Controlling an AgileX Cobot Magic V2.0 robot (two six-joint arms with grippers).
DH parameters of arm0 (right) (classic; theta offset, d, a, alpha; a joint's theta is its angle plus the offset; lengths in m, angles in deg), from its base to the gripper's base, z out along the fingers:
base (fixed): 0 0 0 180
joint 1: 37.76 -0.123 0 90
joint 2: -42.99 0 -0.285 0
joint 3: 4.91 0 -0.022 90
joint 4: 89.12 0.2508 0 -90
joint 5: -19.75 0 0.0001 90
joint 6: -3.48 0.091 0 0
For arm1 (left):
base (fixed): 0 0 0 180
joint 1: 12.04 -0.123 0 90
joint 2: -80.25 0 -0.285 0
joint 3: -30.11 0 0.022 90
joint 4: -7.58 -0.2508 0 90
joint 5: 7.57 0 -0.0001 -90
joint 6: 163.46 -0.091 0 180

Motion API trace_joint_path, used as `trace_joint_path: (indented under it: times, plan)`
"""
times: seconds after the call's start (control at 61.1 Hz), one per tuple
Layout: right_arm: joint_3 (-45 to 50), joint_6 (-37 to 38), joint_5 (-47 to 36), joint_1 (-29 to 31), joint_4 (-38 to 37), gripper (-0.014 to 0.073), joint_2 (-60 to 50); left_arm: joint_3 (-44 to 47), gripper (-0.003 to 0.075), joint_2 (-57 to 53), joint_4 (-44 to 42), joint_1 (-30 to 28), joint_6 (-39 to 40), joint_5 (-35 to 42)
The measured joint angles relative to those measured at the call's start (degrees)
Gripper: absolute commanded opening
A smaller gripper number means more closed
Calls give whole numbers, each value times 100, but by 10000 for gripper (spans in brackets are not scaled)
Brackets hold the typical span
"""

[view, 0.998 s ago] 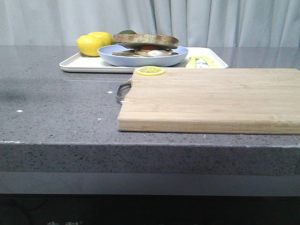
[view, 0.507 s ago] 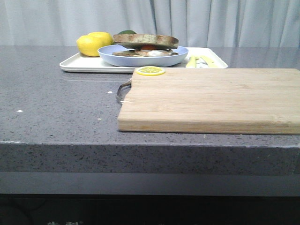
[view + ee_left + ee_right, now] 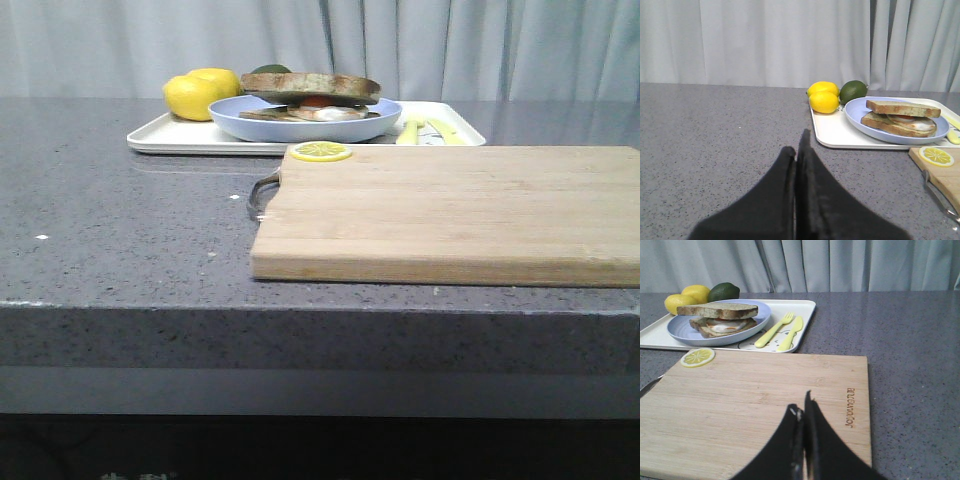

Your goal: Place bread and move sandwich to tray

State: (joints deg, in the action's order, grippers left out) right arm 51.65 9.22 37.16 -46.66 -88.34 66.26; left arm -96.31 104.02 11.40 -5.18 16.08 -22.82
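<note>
The sandwich (image 3: 312, 95) sits on a round pale-blue plate (image 3: 305, 126), and the plate stands on the white tray (image 3: 175, 138) at the back of the counter. The bread (image 3: 310, 84) is the top slice, tan with a brown crust, lying over the fried egg. The sandwich also shows in the left wrist view (image 3: 900, 117) and the right wrist view (image 3: 720, 317). My left gripper (image 3: 797, 150) is shut and empty, high over the grey counter, short of the tray (image 3: 840, 135). My right gripper (image 3: 803, 407) is shut and empty over the wooden cutting board (image 3: 760, 400). Neither gripper shows in the front view.
Two lemons (image 3: 198, 93) and a green avocado (image 3: 853, 91) lie on the tray's left end. A yellow fork (image 3: 774, 329) and knife (image 3: 791, 333) lie on its right end. A lemon slice (image 3: 321, 151) sits on the cutting board's (image 3: 450, 210) far-left corner. Curtains hang behind.
</note>
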Motion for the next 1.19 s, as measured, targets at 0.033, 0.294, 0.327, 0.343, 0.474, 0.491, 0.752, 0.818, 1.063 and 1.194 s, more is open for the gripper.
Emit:
trace_joint_path:
  times: [0.033,0.294,0.327,0.343,0.474,0.491,0.752,0.818,1.063,1.194]
  plan:
    - [0,0,0,0,0,-60,0,32,-20,0,0,0,0,0]
    - [0,0,0,0,0,-60,0,58,-20,0,0,0,0,0]
    - [0,0,0,0,0,-60,0,58,-20,0,0,0,0,0]
    - [0,0,0,0,0,-60,0,58,-20,0,0,0,0,0]
    - [0,0,0,0,0,-60,0,72,-20,0,0,0,0,18]
    - [0,0,0,0,0,-60,0,88,-20,0,0,0,0,48]
    - [0,0,0,0,0,-60,0,932,-20,-981,-78,0,0,518]
    - [0,0,0,0,0,-60,0,1206,-20,-1353,-78,0,0,518]
    - [13,0,0,0,0,-60,-2,2031,-20,-1617,-88,-176,0,558]
    - [13,0,0,0,0,-60,-2,2356,-20,-1617,-88,-382,0,565]
